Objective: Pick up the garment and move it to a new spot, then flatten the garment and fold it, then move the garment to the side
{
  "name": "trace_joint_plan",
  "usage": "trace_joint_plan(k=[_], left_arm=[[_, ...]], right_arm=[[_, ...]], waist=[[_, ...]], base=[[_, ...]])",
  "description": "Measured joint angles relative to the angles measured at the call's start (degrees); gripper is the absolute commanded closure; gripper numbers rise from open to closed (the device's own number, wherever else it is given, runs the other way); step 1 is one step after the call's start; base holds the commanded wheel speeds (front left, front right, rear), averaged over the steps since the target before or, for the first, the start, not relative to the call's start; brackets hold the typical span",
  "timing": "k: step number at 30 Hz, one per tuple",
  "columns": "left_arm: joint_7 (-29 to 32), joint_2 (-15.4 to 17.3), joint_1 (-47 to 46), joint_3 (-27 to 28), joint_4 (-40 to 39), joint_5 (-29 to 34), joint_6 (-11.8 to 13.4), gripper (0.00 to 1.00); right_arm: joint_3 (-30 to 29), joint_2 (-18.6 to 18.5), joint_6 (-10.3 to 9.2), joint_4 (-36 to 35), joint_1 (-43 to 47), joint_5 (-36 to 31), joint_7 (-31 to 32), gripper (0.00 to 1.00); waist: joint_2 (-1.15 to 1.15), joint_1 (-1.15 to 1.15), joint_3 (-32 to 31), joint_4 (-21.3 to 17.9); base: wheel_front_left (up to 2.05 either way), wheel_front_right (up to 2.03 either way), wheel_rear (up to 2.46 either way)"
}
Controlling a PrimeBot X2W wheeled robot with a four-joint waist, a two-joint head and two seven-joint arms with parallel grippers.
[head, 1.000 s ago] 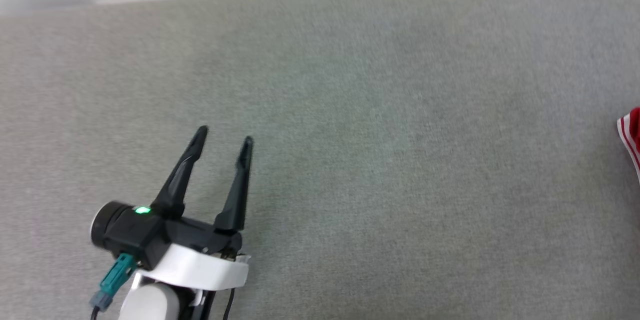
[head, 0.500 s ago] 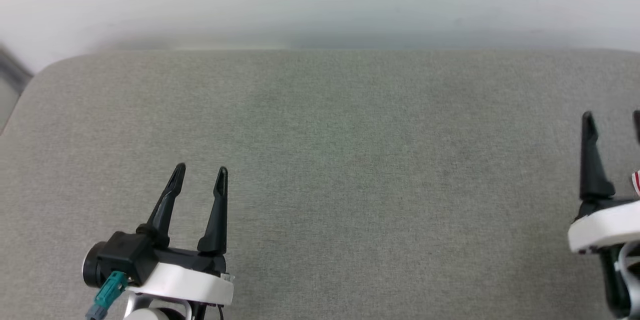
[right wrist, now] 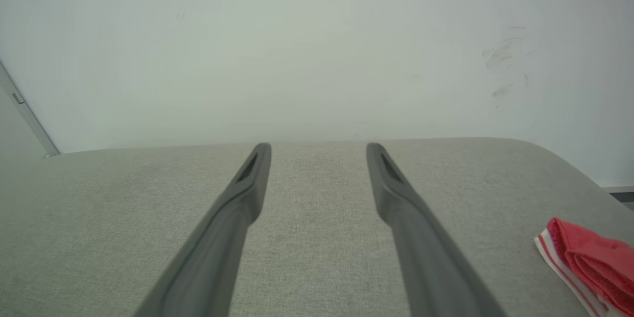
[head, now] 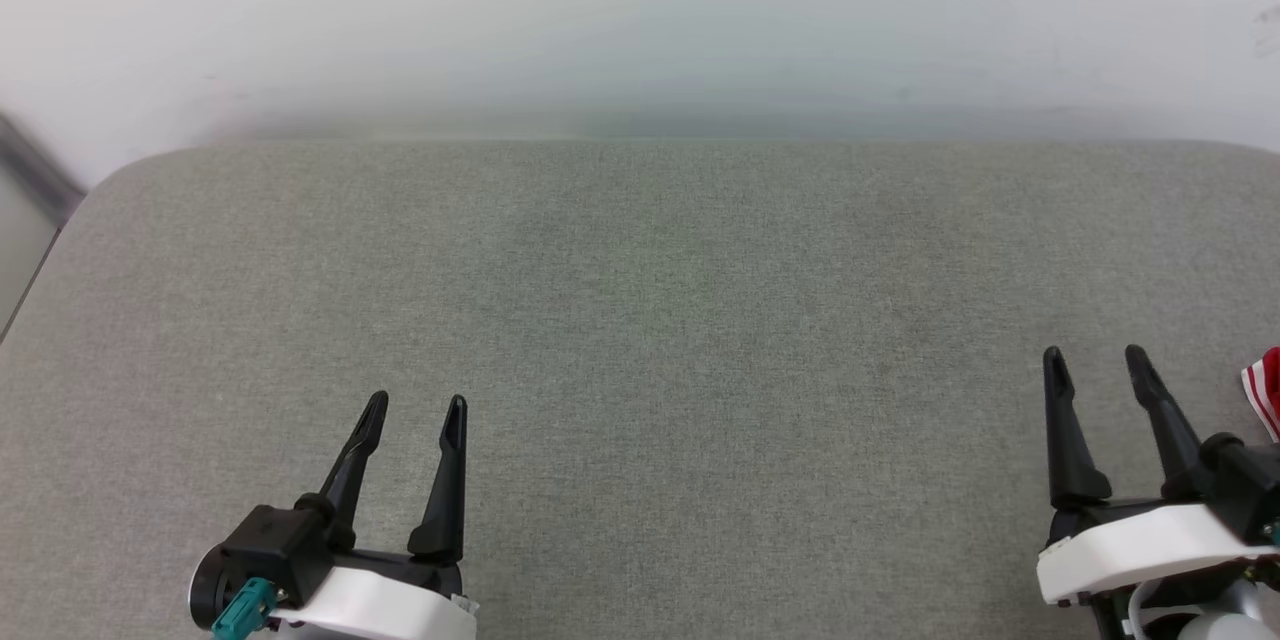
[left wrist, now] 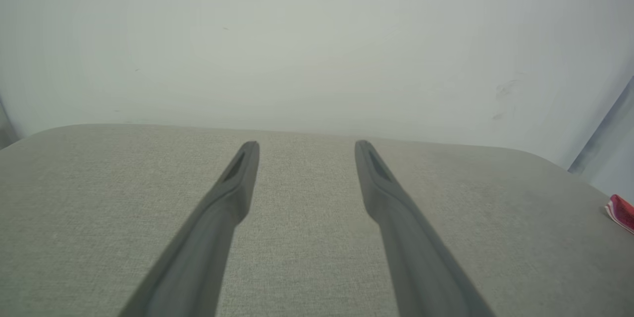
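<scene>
One garment (head: 1268,395), striped trim toward right gripper (head: 1093,358)

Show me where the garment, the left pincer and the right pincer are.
garment (right wrist: 594,262), right wrist view, on its red fabric beside the striped trim.
left pincer (head: 417,402), head view, midway between its two fingertips.
right pincer (head: 1093,355), head view, midway between its two fingertips.

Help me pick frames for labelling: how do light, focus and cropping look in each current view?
Head view: soft even light, no glare, no hard shadows; the garment is cropped by the right edge. Left wrist view: the left pincer blurs toward the bottom edge, tips sharper; the far edge of the cushion bows. Right wrist view: the right pincer blurs likewise; wall scuffs read clearly.
</scene>
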Motion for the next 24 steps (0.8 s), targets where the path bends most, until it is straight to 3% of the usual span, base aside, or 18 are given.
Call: trace_joint_plan(k=[24], left_arm=[[0.0,-0.25,0.66,1.0,-0.47,-0.49,0.0,0.0]], right_arm=[[1.85,0.02,0.0,5.69,-0.69,0.98,-3.08,0.0]], waist=[[0.0,0.01,-0.89,-0.62]], base=[[0.0,0.0,0.0]])
